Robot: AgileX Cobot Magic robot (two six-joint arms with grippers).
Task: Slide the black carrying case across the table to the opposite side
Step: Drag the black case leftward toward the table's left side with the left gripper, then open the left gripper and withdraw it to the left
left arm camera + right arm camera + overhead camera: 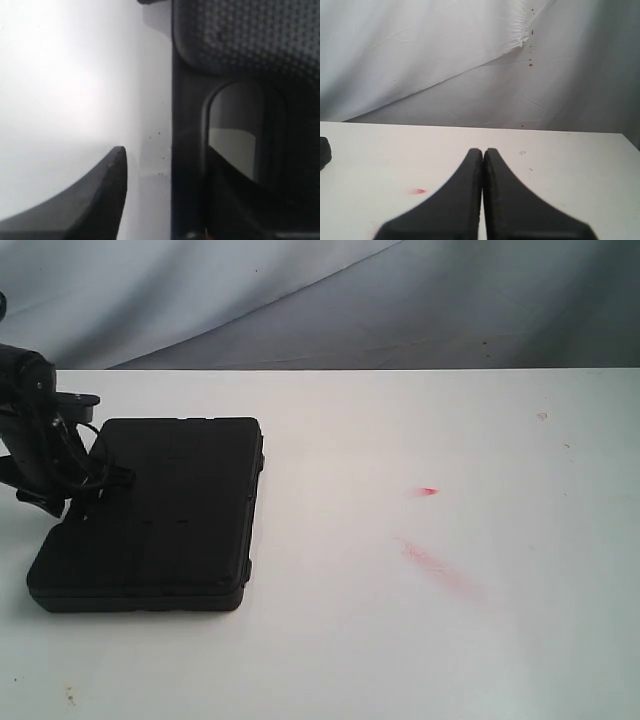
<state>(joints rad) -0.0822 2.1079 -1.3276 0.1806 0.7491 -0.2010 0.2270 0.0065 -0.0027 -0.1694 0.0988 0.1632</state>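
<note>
The black carrying case lies flat on the left part of the white table. My left gripper is at the case's left edge, by the handle. In the left wrist view the left gripper stands open across the handle bar. One finger sits outside with bare table between it and the bar; the other finger shows dimly inside the handle opening. My right gripper is shut with nothing in it, above the table and far from the case; the exterior view does not show it.
Red marks and a red smear stain the table right of the middle. A grey cloth backdrop hangs behind the far edge. White tabletop stretches to the right of the case.
</note>
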